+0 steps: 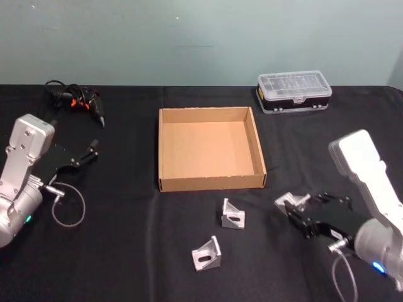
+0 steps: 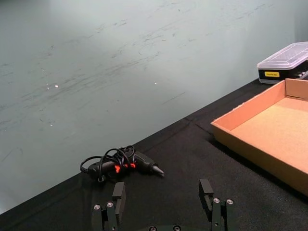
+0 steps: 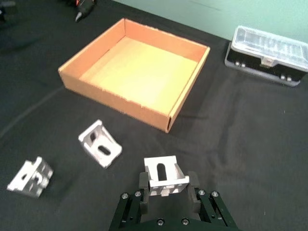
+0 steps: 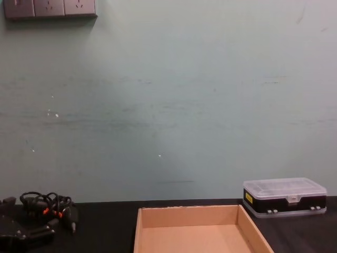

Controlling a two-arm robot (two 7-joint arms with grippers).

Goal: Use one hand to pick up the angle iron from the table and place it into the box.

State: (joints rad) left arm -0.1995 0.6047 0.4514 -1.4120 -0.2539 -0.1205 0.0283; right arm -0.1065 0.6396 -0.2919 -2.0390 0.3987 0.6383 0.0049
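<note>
Right wrist view, angle iron (image 3: 166, 178), slot upward

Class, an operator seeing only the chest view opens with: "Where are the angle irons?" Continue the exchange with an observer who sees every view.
Observer: Two lie on the table before the box: the farther angle iron and the nearer angle iron.
Operator: Is any held?
Observer: The right gripper is shut on a third angle iron.
Operator: And the left arm?
Observer: The left gripper is open, parked at the table's left.
</note>
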